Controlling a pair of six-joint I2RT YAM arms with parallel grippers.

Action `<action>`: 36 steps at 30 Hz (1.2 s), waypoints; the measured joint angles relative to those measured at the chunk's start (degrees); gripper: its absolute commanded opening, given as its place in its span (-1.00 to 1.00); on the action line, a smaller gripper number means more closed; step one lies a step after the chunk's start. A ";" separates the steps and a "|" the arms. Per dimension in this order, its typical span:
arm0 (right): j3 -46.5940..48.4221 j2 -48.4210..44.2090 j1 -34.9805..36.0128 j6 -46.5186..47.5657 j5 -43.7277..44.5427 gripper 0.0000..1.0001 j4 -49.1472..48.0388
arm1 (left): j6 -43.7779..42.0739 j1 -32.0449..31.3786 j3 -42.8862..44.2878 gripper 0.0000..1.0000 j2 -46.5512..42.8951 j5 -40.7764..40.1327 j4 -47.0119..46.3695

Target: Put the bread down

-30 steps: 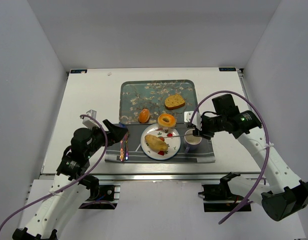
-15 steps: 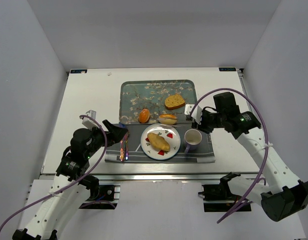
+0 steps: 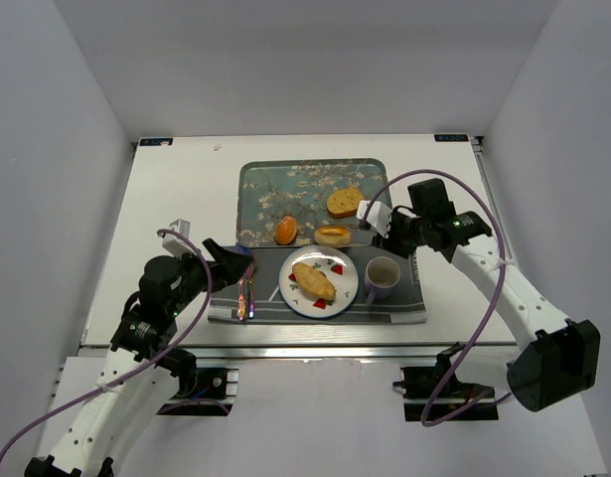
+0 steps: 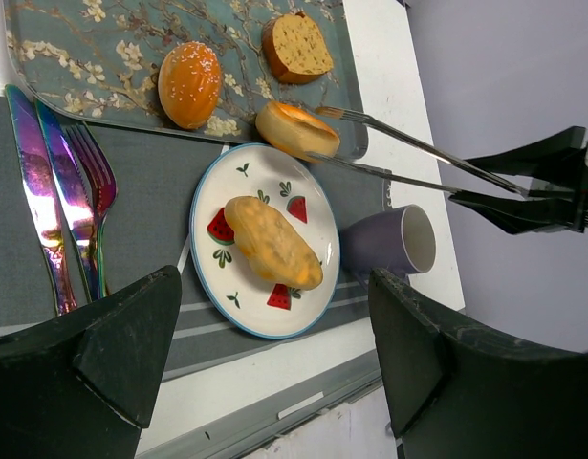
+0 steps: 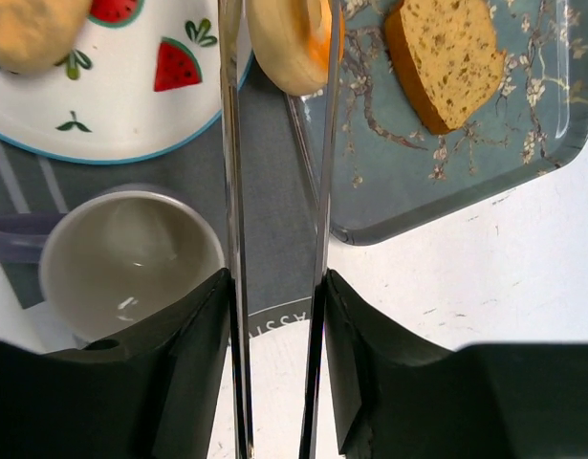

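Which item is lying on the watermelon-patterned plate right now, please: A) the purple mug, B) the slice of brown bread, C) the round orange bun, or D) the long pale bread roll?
D: the long pale bread roll lies on the plate, with the other items off it.

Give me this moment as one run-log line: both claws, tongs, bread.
right claw: shut on tongs | tongs: tips around bagel at tray edge | left claw: open, hovering near cutlery | plate: one bread roll on it
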State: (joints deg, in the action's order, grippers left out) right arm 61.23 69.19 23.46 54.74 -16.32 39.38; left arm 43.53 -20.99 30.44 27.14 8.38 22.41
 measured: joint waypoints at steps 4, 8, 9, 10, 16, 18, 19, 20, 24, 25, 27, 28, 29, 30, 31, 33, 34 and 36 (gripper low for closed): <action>-0.28 2.16 0.00 1.09 1.38 -0.06 -0.98 | 0.00 0.00 0.00 0.77 -0.11 -0.02 0.33; -0.28 3.13 0.00 1.92 1.90 -0.20 -1.03 | 0.00 0.00 0.00 0.77 -0.13 -0.02 0.28; -0.28 3.32 0.00 2.19 2.05 -0.26 -1.01 | 0.00 0.00 0.00 0.77 -0.13 -0.02 0.28; -0.28 3.43 0.00 2.45 2.21 -0.40 -1.03 | 0.00 0.00 0.00 0.77 -0.11 0.00 0.26; -0.28 3.54 0.00 2.75 2.25 -0.77 -0.92 | 0.00 0.00 0.00 0.77 0.20 -0.02 0.26; -0.26 3.15 -0.02 2.73 1.99 -0.78 -0.74 | 0.00 0.00 0.00 0.77 0.20 -0.02 0.24; -0.26 2.71 -0.07 2.69 1.68 -0.79 -0.50 | 0.00 0.00 0.00 0.77 0.20 -0.02 0.24; -0.15 2.14 -0.11 2.67 1.44 -0.79 -0.17 | 0.00 0.00 0.00 0.77 0.20 0.00 0.24; 1.36 -1.51 -0.17 2.58 -0.42 -0.79 1.75 | 0.00 0.00 0.00 0.77 0.20 0.00 0.22; 1.84 -2.60 -0.22 2.60 -1.07 -0.78 2.34 | 0.00 0.00 0.00 0.77 0.20 0.00 0.17; 2.38 -4.70 -0.20 2.71 -2.58 -0.77 3.45 | 0.02 0.00 -0.02 0.77 0.20 0.02 -0.11; 2.40 -5.73 -0.20 2.75 -3.41 -0.77 4.17 | 0.02 0.00 -0.02 0.77 0.20 0.00 -0.20; 2.40 -6.49 -0.20 2.91 -4.04 -0.74 4.90 | 0.02 0.00 -0.02 0.77 0.20 0.02 -0.20; 2.34 -7.06 -0.20 2.99 -4.76 -0.72 5.66 | 0.02 0.00 -0.02 0.77 0.20 0.02 -0.20; 2.12 -7.48 -0.20 3.17 -5.35 -0.70 6.32 | 0.02 0.00 -0.02 0.77 0.22 0.02 -0.17; 1.55 -7.78 -0.20 3.43 -6.43 -0.64 7.76 | 0.02 0.00 -0.02 0.77 0.28 0.02 -0.20; 1.20 -7.74 -0.20 3.54 -6.69 -0.61 8.26 | 0.02 0.00 -0.02 0.77 0.31 0.02 -0.20; 0.39 -7.63 -0.20 3.63 -7.02 -0.48 9.16 | 0.02 0.00 -0.02 0.77 0.35 0.02 -0.20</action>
State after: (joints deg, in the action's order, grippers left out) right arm 61.63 61.56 23.27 58.37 -23.33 48.53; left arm 43.55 -20.99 30.41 27.49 8.40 22.22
